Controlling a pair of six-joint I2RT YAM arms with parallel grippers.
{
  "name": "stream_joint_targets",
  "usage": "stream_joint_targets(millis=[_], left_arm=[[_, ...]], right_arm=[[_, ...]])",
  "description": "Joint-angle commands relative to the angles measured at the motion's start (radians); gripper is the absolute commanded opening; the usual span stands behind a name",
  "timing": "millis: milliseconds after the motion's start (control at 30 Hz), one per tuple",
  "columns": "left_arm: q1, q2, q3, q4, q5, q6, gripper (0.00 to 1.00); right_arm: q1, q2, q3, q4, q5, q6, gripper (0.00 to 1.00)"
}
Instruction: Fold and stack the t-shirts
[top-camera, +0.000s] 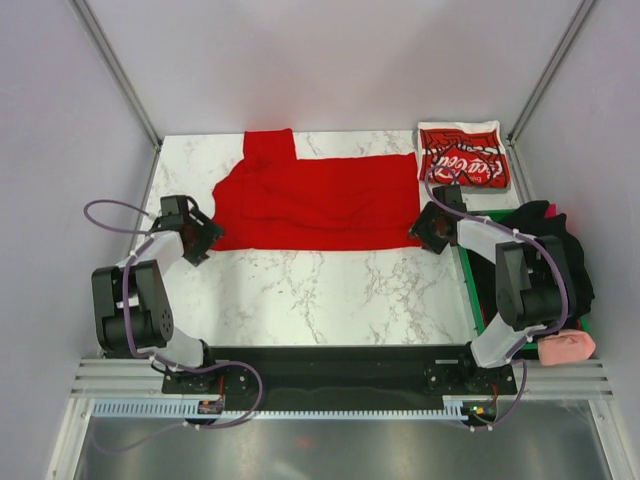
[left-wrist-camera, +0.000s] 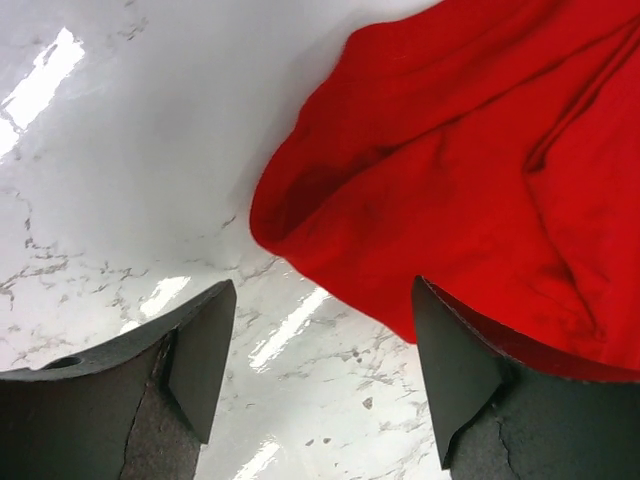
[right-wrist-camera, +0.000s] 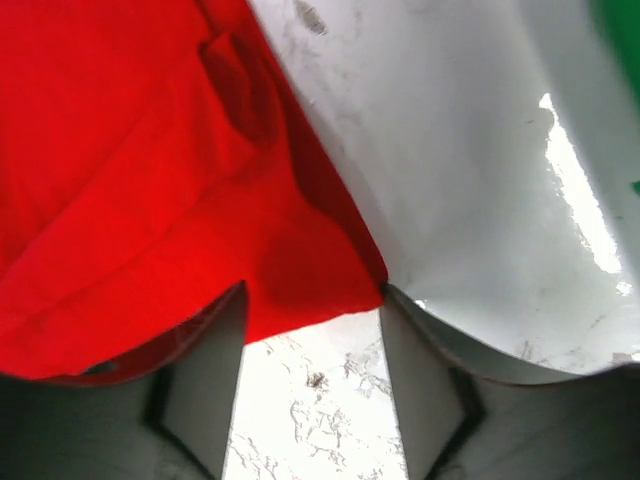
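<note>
Top external view shows the plain red t-shirt (top-camera: 320, 200) lying flat on the worktop (top-camera: 330, 290), with its long axis running from left to right, parallel to the near edge. One part of it sticks out toward the far side at the left. The printed t-shirt (top-camera: 462, 155) is folded into a small rectangle and rests at the far right corner, apart from the red one.

The left claw (top-camera: 205, 240) stands at the near left corner of the red shirt and the right claw (top-camera: 422, 230) at the near right corner, so each arm is next to its own end of the same near hem.

In the left wrist view the jaws are wide apart with bare marble between them. The rounded corner of the cloth lies just ahead, more toward the right finger, and the cloth edge runs along the top of that finger. Nothing is pinched.

In the right wrist view the jaws are also apart. The corner of the cloth comes down into the gap, its tip reaching the right finger, and the left finger partly covers the cloth. It has no hold of the cloth either.

I judge that the coming move is to pinch both near corners and carry the hem toward the far side, across the short axis.
</note>
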Motion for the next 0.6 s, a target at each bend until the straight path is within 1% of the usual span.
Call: stream_joint_targets(millis=[0, 133, 167, 200, 267, 300, 367, 400, 467, 500, 567], left_arm=[[0.005, -0.035, -0.034, 0.067, -0.068, -0.065, 0.78], [0.005, -0.008, -0.051, 0.091, -0.064, -0.088, 0.76], [0.005, 0.001, -0.054, 0.105, -0.061, -0.092, 0.75], [0.001, 0.018, -0.056, 0.113, -0.056, -0.099, 0.73], [0.003, 0.034, -0.059, 0.128, -0.051, -0.105, 0.7], [0.003, 0.04, -0.06, 0.139, -0.053, -0.11, 0.69], [0.001, 0.058, -0.062, 0.153, -0.059, -0.113, 0.67], [0.0, 0.063, -0.062, 0.157, -0.065, -0.116, 0.66], [-0.002, 0.086, -0.053, 0.176, -0.077, -0.121, 0.62], [-0.003, 0.096, -0.046, 0.177, -0.082, -0.127, 0.58], [-0.009, 0.129, -0.027, 0.182, -0.091, -0.133, 0.49]], right_arm=[[0.02, 0.054, -0.044, -0.037, -0.002, 0.009, 0.59], [0.022, 0.067, -0.039, -0.034, 0.015, 0.006, 0.49], [0.022, 0.07, -0.033, -0.035, 0.017, 0.002, 0.45], [0.02, 0.073, -0.03, -0.035, 0.017, 0.0, 0.35], [0.02, 0.073, -0.028, -0.037, 0.015, -0.006, 0.26], [0.022, 0.071, -0.028, -0.038, 0.017, -0.006, 0.18], [0.02, 0.07, -0.031, -0.037, 0.018, -0.011, 0.13], [0.02, 0.07, -0.033, -0.038, 0.015, -0.012, 0.07], [0.022, 0.077, -0.033, -0.037, 0.008, -0.017, 0.02], [0.02, 0.079, -0.031, -0.038, 0.006, -0.021, 0.0], [0.02, 0.083, -0.033, -0.038, 0.003, -0.026, 0.0]])
